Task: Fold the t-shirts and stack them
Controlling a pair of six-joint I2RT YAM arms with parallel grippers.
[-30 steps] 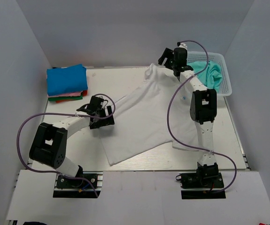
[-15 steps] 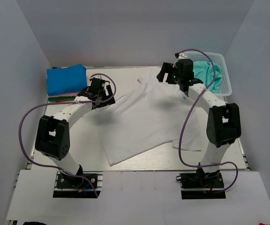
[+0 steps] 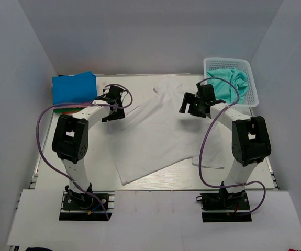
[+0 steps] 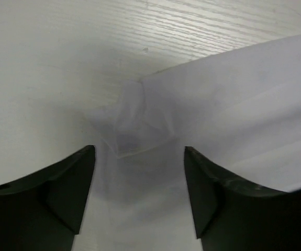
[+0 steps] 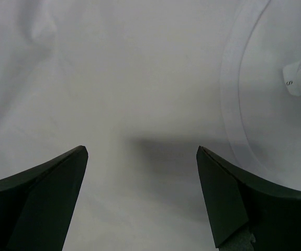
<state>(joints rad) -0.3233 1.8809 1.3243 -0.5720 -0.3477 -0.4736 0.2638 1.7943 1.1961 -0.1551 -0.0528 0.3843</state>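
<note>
**Open left gripper over a crumpled shirt corner**

The left gripper (image 4: 138, 150) faces down at a pale table (image 4: 51, 57) with a wood grain. Its two dark fingers (image 4: 66, 191) rise from the bottom corners of the frame. They stand wide apart with nothing clamped between them. A white t-shirt (image 4: 239, 99) spreads in from the right and lower edges, mostly flat with faint creases. One corner of the cloth is bunched into a small crumpled fold just ahead of the fingertips, centred in the gap. A soft shadow surrounds the fold.

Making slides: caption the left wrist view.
Open left gripper straddling a crumpled corner of the white t-shirt on the table.
</note>
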